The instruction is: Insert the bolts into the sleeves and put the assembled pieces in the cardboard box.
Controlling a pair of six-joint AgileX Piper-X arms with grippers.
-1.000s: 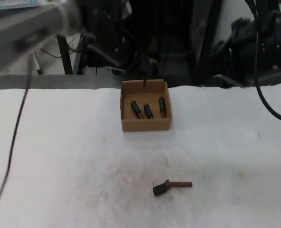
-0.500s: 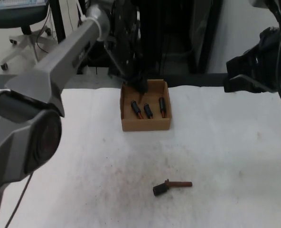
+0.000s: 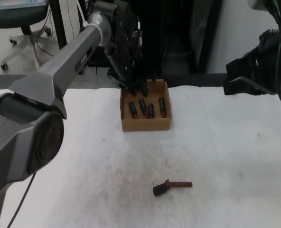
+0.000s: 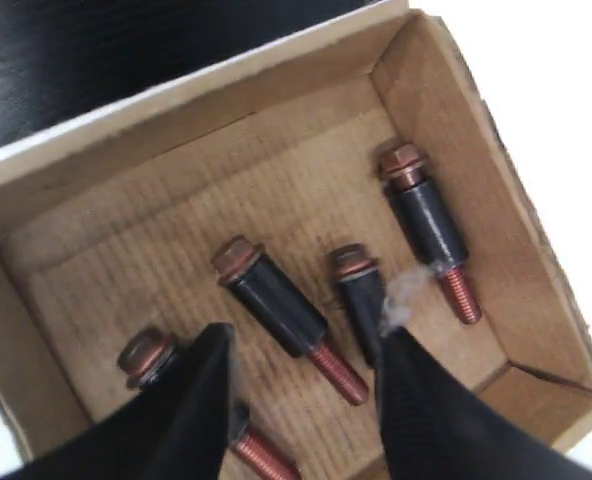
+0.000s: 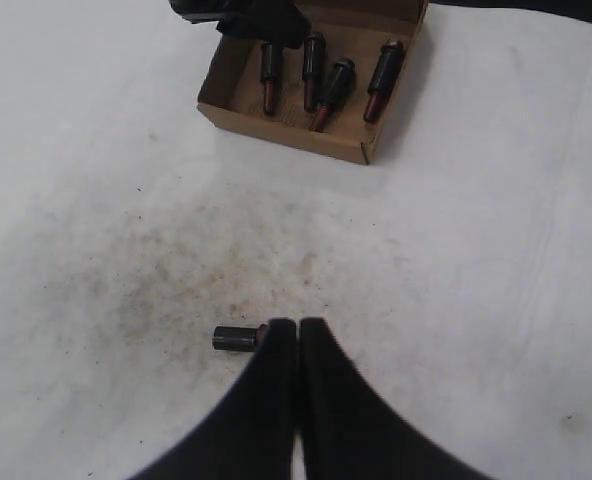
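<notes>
The cardboard box [image 3: 145, 125] stands at the back of the white bench with several assembled pieces [image 3: 143, 105] lying in it. My left gripper [image 3: 136, 88] hangs open just above the box's rear left part, with nothing between its fingers. From the left wrist, its gripper [image 4: 301, 400] spreads over black sleeves with copper bolts [image 4: 276, 305] on the box floor [image 4: 176, 200]. A loose black sleeve [image 3: 160, 190] and a loose copper bolt [image 3: 180, 184] lie touching near the front. My right gripper [image 5: 298, 330] is shut high above them, beside the sleeve [image 5: 234, 339], hiding the bolt.
White cloth [image 3: 60, 156] covers the bench, stained around the middle. The right arm [image 3: 259, 66] hovers at the far right, well off the surface. Dark stands and cables fill the space behind the box. An office chair [image 3: 22, 19] stands at the back left.
The left arm came over the box and let go of an assembled piece, which now lies with the others. The right arm stayed in sight at the far right.
</notes>
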